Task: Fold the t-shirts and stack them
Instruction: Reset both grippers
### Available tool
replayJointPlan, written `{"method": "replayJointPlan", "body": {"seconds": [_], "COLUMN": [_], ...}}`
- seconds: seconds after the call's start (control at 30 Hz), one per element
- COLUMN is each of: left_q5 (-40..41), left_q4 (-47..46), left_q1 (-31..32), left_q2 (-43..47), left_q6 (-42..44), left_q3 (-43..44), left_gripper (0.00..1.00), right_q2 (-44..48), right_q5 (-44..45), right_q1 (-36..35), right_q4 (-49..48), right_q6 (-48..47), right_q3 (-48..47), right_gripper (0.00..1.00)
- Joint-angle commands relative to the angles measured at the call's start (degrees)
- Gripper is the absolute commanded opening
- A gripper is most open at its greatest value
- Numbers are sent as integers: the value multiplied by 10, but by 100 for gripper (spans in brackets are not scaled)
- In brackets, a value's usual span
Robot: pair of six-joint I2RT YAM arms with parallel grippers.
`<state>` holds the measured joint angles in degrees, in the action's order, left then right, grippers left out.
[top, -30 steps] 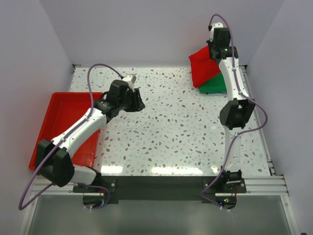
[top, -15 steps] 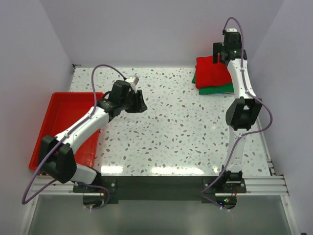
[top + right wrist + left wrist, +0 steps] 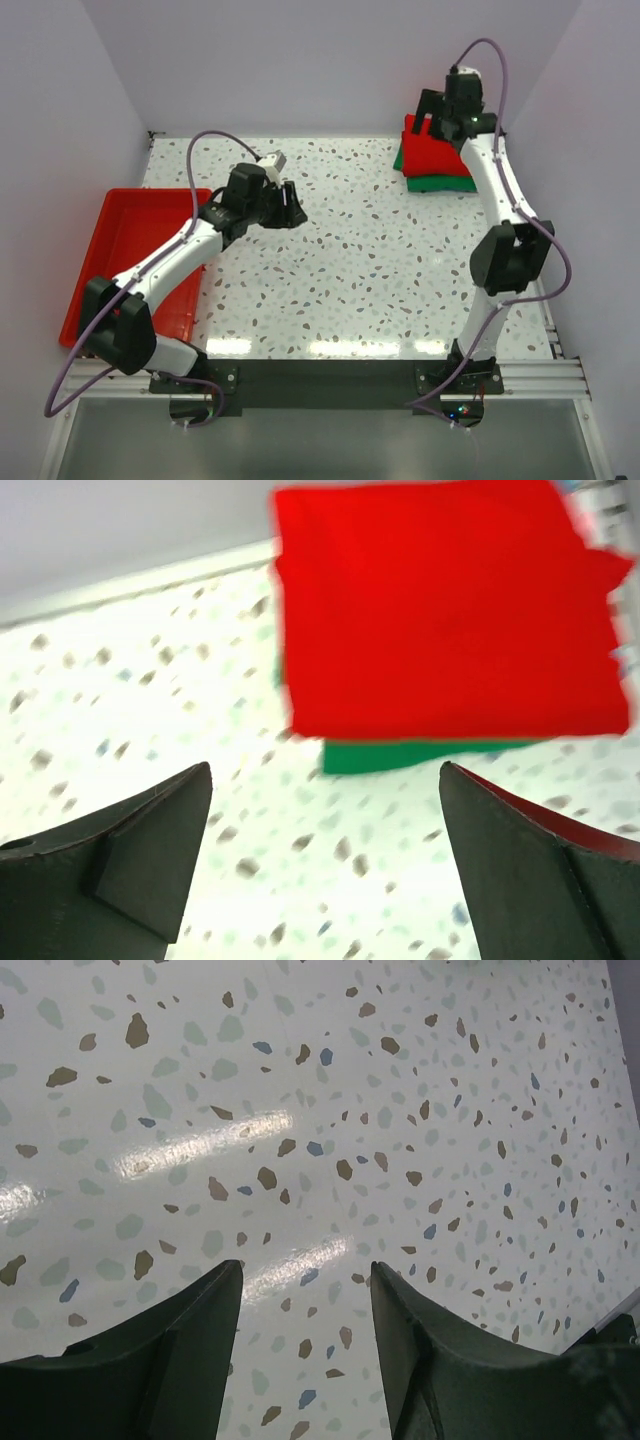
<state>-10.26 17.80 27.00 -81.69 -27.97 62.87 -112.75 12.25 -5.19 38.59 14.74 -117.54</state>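
A folded red t-shirt lies flat on a folded green t-shirt at the table's back right corner. In the right wrist view the red t-shirt covers most of the green t-shirt, leaving only a green strip along its near edge. My right gripper hovers above the stack, open wide, with nothing between its fingers. My left gripper stands open over bare speckled tabletop left of centre, with nothing in it.
A rigid red tray sits at the left edge of the table, partly under the left arm. White walls close in the back and both sides. The stack lies close to the back right wall.
My right gripper has opened and let go of the red t-shirt, which now lies flat on the green one; the gripper has moved at about the same height. My left gripper has opened wider and edged right.
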Motion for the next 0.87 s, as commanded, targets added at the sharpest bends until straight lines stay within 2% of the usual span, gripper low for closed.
{"method": "replayJointPlan", "body": {"seconds": [0.0,0.23,0.37,0.43,0.6,0.73,0.83], "left_q5": [3,31,45,48,46,45,37], "left_q4": [-33,-67,-101,-111,-131,-136,-134], "left_q1": [-3,-3,-2,-2,-2,-2,-2], "left_q2": [36,88,117,128,138,146,149], "left_q6": [-7,-30,-40,-45,-51,-52,-50], "left_q3": [-16,-87,-159,-181,-222,-227,-223], "left_gripper": [59,59,59,59,59,59,59], "right_q2": [114,268,348,378,447,460,475], "right_q5": [-21,-15,-48,-35,27,43,65], "right_q1": [-77,-262,-297,-298,-298,-297,-298], "right_q4": [-88,-203,-252,-256,-218,-194,-211], "right_q6": [50,119,159,163,144,135,141], "right_q3": [122,426,557,610,652,655,672], "right_gripper": [99,99,99,99,99,99,99]}}
